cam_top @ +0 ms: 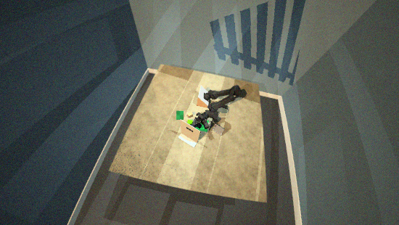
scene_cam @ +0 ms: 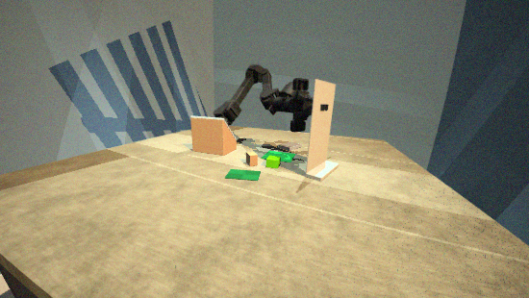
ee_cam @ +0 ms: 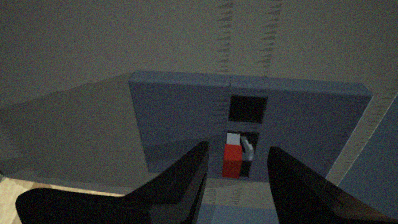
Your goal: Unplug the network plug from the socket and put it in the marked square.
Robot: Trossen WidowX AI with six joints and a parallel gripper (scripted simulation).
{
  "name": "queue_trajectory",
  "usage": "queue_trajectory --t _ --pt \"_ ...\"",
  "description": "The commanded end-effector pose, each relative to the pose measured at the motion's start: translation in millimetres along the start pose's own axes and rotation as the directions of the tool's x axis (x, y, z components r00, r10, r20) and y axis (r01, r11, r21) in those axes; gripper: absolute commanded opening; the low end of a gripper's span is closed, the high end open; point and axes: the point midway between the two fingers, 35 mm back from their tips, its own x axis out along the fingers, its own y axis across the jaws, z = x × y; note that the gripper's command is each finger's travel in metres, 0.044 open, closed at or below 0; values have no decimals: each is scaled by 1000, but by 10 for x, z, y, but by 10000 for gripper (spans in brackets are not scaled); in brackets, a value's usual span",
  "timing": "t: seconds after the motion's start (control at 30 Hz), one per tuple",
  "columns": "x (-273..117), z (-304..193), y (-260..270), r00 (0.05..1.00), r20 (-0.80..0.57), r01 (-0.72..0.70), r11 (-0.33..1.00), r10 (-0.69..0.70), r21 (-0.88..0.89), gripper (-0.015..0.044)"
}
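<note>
The upright panel (cam_top: pixel 190 132) (scene_cam: pixel 321 139) (ee_cam: pixel 175 37) stands on a pale base. In the wrist view a blue-grey plate (ee_cam: pixel 175 120) on it has dark square openings in a column. The plug (ee_cam: pixel 232 160), red with a pale end, sits at the middle opening. A thin curved grey piece (ee_cam: pixel 248 148), apparently the tab, is beside it. My gripper (ee_cam: pixel 238 151) is open and empty; the plug shows between its fingertips, with no contact visible. Two flat green patches, one (cam_top: pixel 180 115) (scene_cam: pixel 242 175) in the open and one (scene_cam: pixel 287 157) near the panel, lie on the table; which is the marked square is unclear.
A lime green block (cam_top: pixel 189 122) (scene_cam: pixel 273 161) and a small orange block (cam_top: pixel 189 115) (scene_cam: pixel 252 159) lie between the patches. An orange wedge-shaped stand (scene_cam: pixel 209 136) with a pale sloping face is near the arm base. A flat pinkish box (cam_top: pixel 219 129) lies beside the arm.
</note>
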Motion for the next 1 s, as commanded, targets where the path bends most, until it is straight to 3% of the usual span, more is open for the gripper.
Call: queue_trajectory --t 0.0,0.03,0.43,0.97 --pt "22 -5 20 1000 0 -6 1000 6 -7 104" --pt "22 -5 20 1000 0 -6 1000 6 -7 77" --pt "22 -5 20 1000 0 -6 1000 6 -7 0" --pt "-52 -22 18 1000 -1 -6 1000 6 -8 0"
